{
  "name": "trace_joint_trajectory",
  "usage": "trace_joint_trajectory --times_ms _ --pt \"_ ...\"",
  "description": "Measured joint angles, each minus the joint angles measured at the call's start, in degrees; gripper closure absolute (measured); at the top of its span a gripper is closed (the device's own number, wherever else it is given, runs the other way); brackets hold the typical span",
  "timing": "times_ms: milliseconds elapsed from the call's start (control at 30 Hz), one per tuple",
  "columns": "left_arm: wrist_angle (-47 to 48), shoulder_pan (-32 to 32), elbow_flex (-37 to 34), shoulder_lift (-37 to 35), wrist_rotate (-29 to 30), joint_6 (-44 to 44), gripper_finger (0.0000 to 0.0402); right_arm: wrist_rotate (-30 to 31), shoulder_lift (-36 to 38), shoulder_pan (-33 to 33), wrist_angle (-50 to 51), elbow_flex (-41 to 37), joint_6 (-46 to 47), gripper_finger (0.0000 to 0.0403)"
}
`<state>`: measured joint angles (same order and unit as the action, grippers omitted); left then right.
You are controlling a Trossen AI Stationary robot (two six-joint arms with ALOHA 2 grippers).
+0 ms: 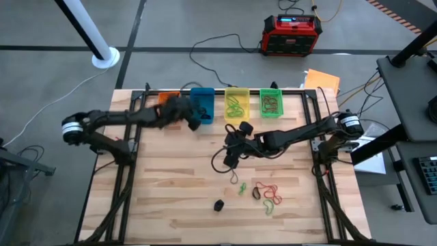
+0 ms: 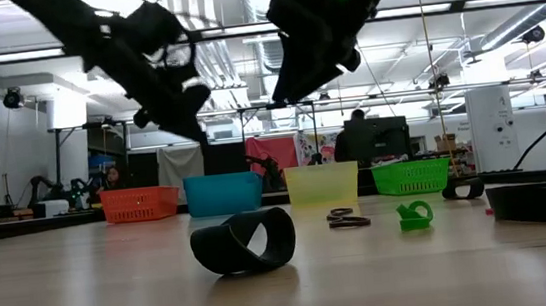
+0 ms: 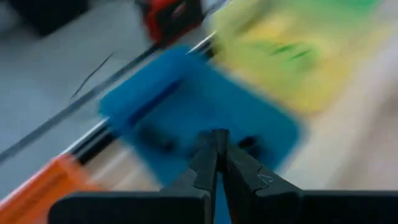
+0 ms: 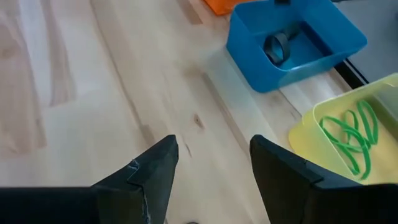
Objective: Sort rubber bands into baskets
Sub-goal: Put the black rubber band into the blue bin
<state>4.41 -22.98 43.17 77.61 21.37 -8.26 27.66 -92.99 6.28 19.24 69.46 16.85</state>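
Left gripper [image 3: 217, 152] pressed together, empty, over blue bin [image 1: 202, 101] at table's far edge; right gripper [image 4: 211, 165] spread apart, empty, mid-table. Risk: arms colliding near bins.

Four baskets [image 1: 234, 102] line the worktop's [image 1: 171, 191] far edge, left gripper [image 1: 194, 121] over the blue one [image 1: 203, 102], loose bands [image 1: 266, 195] near the front.

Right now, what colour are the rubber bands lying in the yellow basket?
Green. The rubber bands in the yellow basket show best in the right wrist view.
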Motion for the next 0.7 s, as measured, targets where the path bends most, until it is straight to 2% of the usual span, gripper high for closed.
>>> trace_joint_trajectory --times_ms 100,200,367,500,600,700 --pt "7.61 -4.67 4.79 2.98 -2.81 1.6 0.0402 -0.02 0.0 -0.55 -0.26 -0.4 0.15 0.0206" --pt "8.46 -6.85 8.42 6.33 -6.49 4.3 0.0402 0.0 0.0 -0.94 -0.3 -0.74 0.18 0.0206" --pt "10.26 -7.9 13.25 11.51 -6.96 6.47 0.0401 -0.02 0.0 -1.07 -0.72 -1.88 0.5 0.0206" --pt "10.75 -8.01 15.11 14.46 -3.5 4.73 0.039 -0.2 0.0 -1.07 0.22 -3.21 1.48 0.0206" --pt "12.05 -8.25 15.54 15.82 -0.02 4.55 0.0368 -0.32 0.0 -1.07 0.6 -3.85 2.72 0.0206" --pt "12.32 -8.49 15.4 16.46 0.64 4.55 0.034 -0.51 0.0 -1.07 0.64 -4.41 2.81 0.0206"
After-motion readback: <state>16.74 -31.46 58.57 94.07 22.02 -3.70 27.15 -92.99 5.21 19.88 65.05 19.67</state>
